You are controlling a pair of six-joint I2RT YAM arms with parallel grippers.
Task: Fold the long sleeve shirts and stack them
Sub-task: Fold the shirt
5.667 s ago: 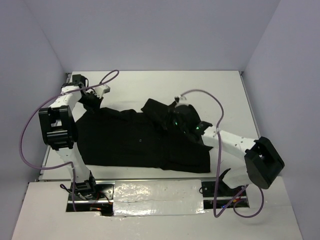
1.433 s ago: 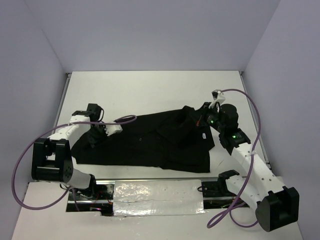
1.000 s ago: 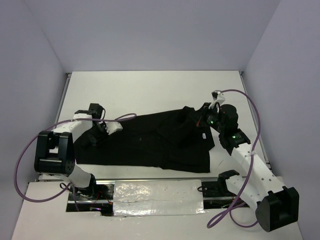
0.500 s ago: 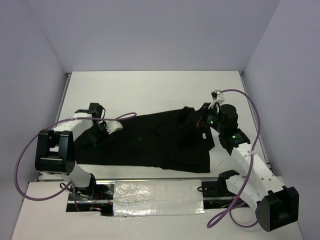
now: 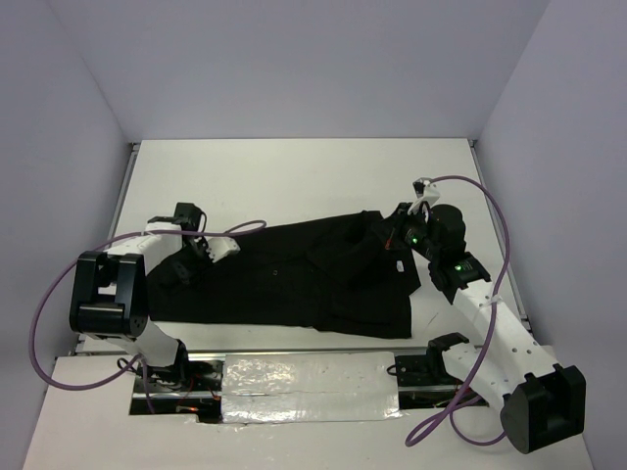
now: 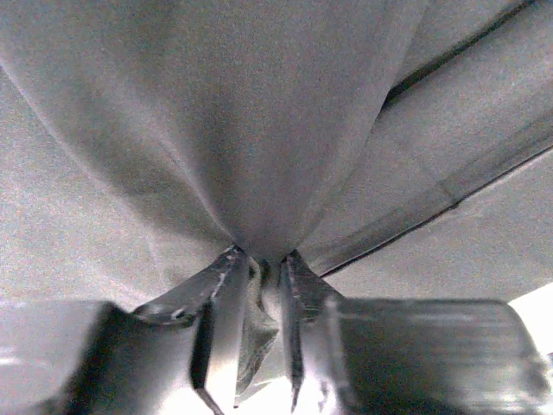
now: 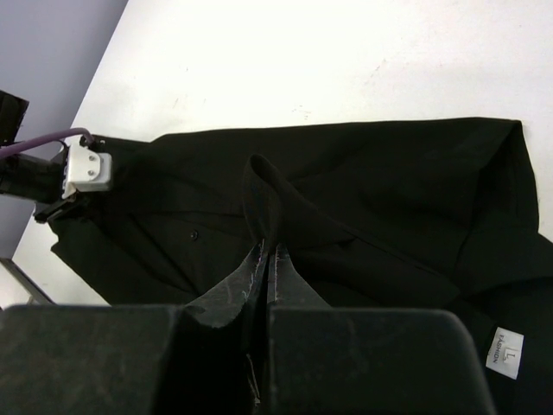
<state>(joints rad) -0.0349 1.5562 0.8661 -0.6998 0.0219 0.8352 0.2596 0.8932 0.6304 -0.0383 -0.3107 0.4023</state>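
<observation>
This is a robotics lab test cell, not a home or a shop. A bare white table is boxed in on three sides by plain lavender panels. Two white-and-black machines, the left arm and the right arm, are fixed at its near edge, either side of a strip of crinkled silver tape. Loose purple cables loop from both. The only household thing here is a black shirt lying on the table.
</observation>
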